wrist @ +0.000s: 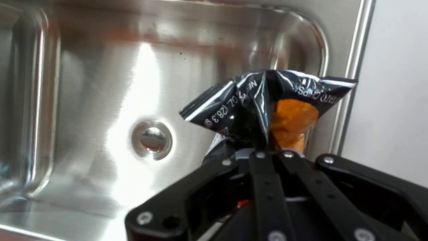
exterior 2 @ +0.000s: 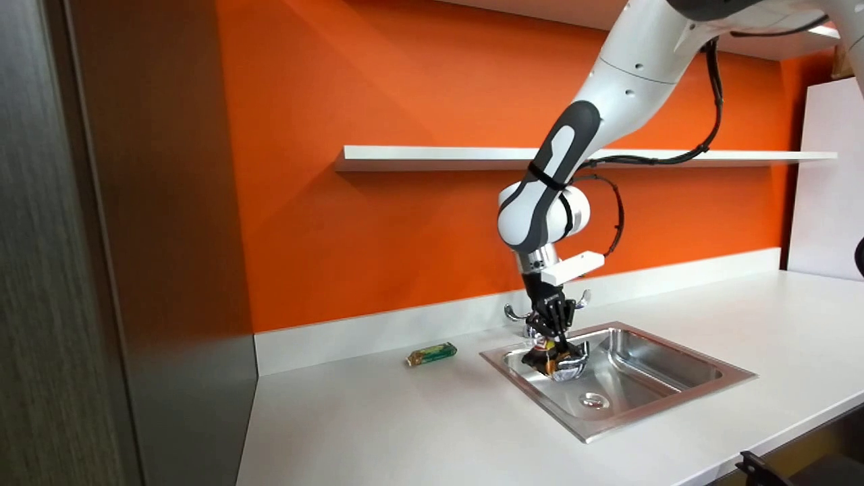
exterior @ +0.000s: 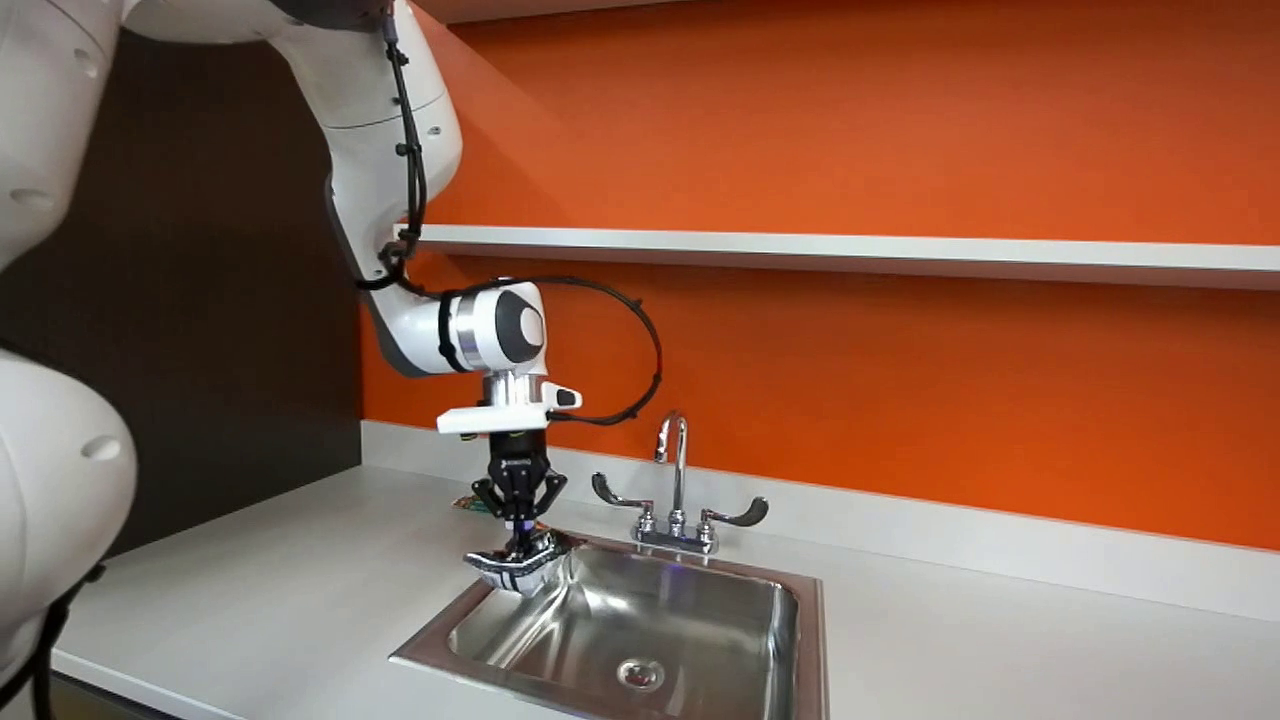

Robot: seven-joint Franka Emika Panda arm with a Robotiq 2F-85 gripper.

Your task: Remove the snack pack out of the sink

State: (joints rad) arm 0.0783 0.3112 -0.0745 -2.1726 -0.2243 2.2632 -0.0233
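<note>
A glossy black film snack pack (wrist: 264, 107), with an orange patch and white lettering in which "CHIPS" and "28.3 g" can be read, is grasped by the black two-fingered gripper (wrist: 274, 153), right of centre in the wrist view. The film is gathered into creases where it is pinched. In both exterior views, the pack is held at the left end of the rectangular stainless-steel sink (exterior: 700, 600); whether the steel is touched by it cannot be told. In the wrist view, the pack's right corner is seen across the sink's rim, and the round metal drain (wrist: 152, 140) is seen left of centre.

The sink is set into a flat white bench (exterior 2: 337, 418), on which a small oblong green-and-orange packet (exterior 2: 432, 354) is seen below the centre of the frame, apart from the sink. A chrome gooseneck faucet (exterior: 679, 490) with two lever handles is mounted behind the sink. The gripper is carried by a white-and-grey robot arm (exterior 2: 624, 88), seen at the upper right of an exterior view.
</note>
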